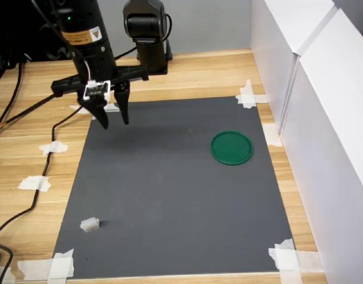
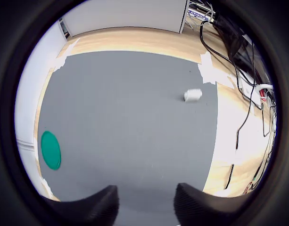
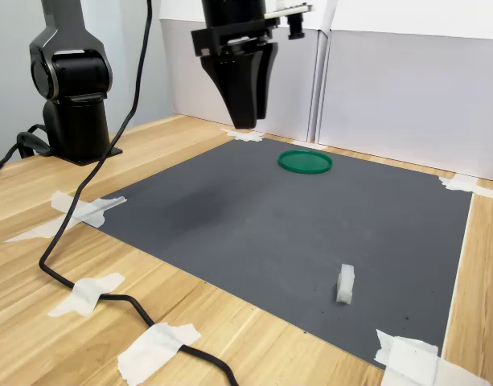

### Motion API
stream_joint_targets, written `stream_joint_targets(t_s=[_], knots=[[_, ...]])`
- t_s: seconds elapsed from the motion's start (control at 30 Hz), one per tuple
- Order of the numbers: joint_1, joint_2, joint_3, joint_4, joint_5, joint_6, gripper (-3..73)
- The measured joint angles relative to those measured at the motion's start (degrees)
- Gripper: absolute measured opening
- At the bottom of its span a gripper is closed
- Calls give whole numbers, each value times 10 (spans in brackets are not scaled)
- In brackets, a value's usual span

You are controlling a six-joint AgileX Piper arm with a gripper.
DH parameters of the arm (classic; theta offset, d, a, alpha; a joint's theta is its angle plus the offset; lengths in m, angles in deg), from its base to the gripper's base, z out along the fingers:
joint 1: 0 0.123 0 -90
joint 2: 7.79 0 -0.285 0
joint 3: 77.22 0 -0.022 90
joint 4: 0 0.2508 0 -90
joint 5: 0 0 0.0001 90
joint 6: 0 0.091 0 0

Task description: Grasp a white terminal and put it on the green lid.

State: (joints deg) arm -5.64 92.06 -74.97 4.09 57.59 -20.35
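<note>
First exterior view: gripper (image 1: 112, 122) hangs above the far-left corner of the dark mat (image 1: 169, 195), fingers spread, holding nothing. The white terminal (image 1: 89, 224) lies near the mat's near-left corner; the green lid (image 1: 231, 147) sits toward the right edge, well apart.

Wrist view: terminal (image 2: 193, 95) is small and blurred, ridges unreadable; only the fingertips show.

Second exterior view: terminal (image 3: 345, 284) lies on its side. Risk: a slightly off-centre descent could tip or flick it, being so tiny. Arm cropped above.

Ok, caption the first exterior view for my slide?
Open gripper raised over the mat's far corner, white terminal and green lid apart.
</note>
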Motion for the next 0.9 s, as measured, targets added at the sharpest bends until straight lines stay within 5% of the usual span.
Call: stream_joint_targets(t_s=[0.2, 0.9], knots=[[0, 89, -101, -3, 22, 1, 695], [-41, 307, -312, -13, 59, 1, 703]])
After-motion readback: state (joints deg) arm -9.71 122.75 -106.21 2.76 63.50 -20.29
